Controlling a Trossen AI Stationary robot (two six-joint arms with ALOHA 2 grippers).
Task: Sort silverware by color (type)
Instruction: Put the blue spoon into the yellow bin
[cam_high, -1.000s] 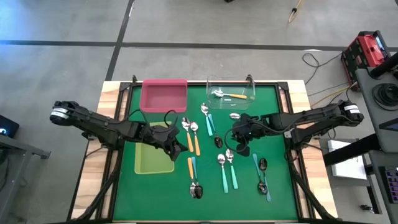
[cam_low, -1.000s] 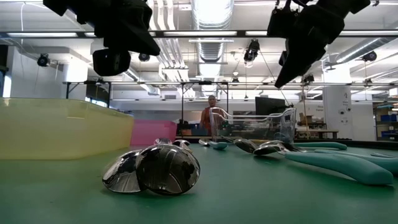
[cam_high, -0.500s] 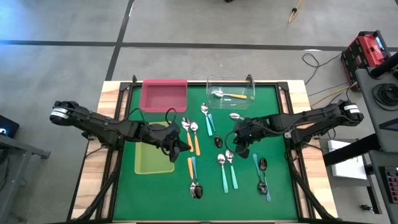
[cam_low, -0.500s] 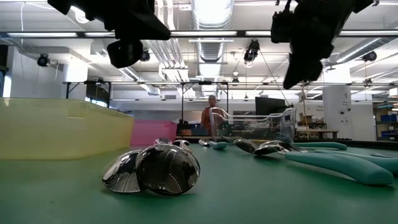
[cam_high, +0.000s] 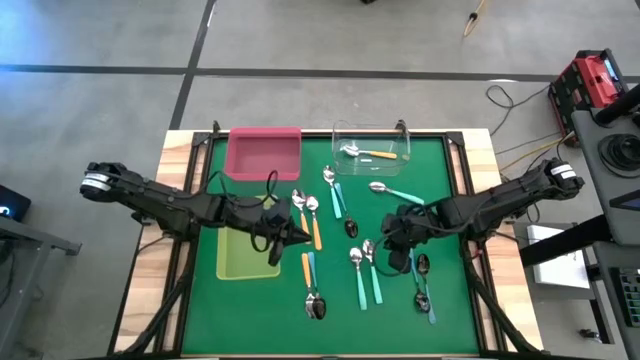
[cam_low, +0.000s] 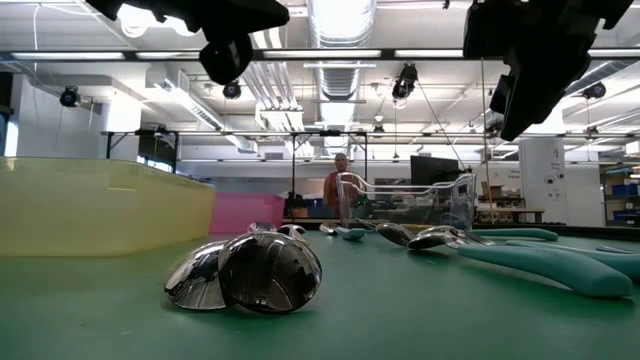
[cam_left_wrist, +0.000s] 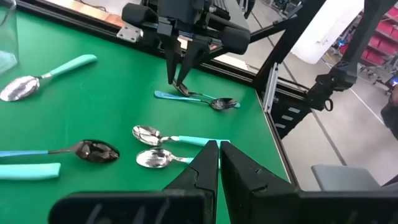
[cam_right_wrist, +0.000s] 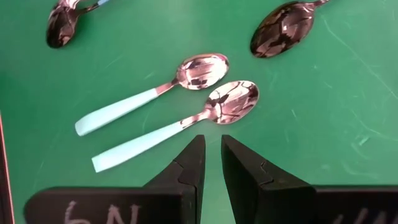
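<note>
Spoons with orange, teal and light-blue handles lie flat and scattered on the green mat (cam_high: 440, 160). One orange spoon (cam_high: 368, 153) lies in the clear tray. My left gripper (cam_high: 290, 238) (cam_left_wrist: 219, 146) is shut and empty. It hovers just left of two orange-handled spoons (cam_high: 314, 228), by the yellow-green tray's right wall. My right gripper (cam_high: 392, 258) (cam_right_wrist: 212, 146) is open by a narrow gap and empty. It hovers right of a teal-handled pair (cam_high: 365, 272) (cam_right_wrist: 186, 102), above a light-blue spoon (cam_left_wrist: 196, 99). In the low view both grippers, left (cam_low: 225, 62) and right (cam_low: 520, 95), hang well above the mat.
Pink tray (cam_high: 264, 153) and clear tray (cam_high: 403, 140) sit at the far edge; the yellow-green tray (cam_high: 245, 255) sits on the left. Another teal spoon (cam_high: 396, 192) lies far of the right gripper. Crossed spoons (cam_high: 314, 290) (cam_low: 250, 272) lie near the front. A person (cam_low: 338, 185) stands far behind the table.
My right gripper has moved toward the table's near edge and a little right, uncovering the teal spoon it stood over. My left gripper has drifted right toward the orange-handled spoons and risen slightly. No spoon has moved.
</note>
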